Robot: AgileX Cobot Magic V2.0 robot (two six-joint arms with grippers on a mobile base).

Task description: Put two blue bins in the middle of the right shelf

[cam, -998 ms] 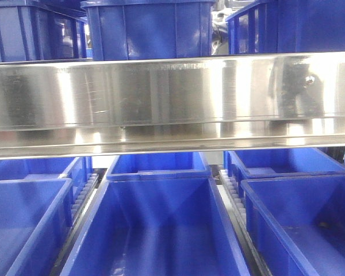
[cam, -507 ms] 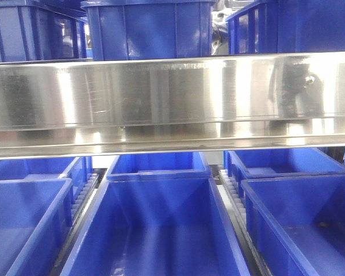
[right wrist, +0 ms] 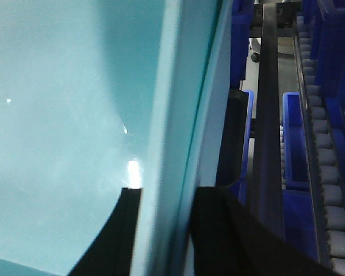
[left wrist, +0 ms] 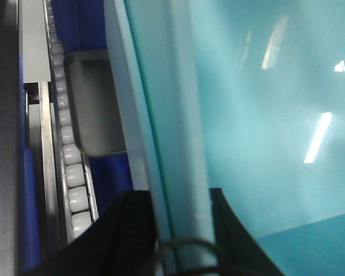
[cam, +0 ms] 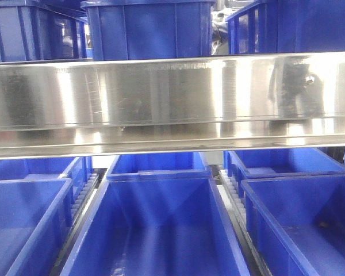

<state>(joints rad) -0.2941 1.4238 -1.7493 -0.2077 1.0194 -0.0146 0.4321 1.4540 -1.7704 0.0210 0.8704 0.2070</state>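
The front view matches the earlier ones; nothing has shifted under the steel shelf rail [cam: 172, 98]. The left tool [left wrist: 178, 198] and right tool [right wrist: 169, 195] each look clenched astride a wall of a blue bin [left wrist: 264, 115], beside the roller track [left wrist: 69, 167]; judging by this, the lift has not begun.

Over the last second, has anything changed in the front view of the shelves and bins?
Nothing visibly changed. The centre blue bin, the left bin, the right bin and the steel shelf rail sit where they were. The wrist views have no earlier pictures to compare.
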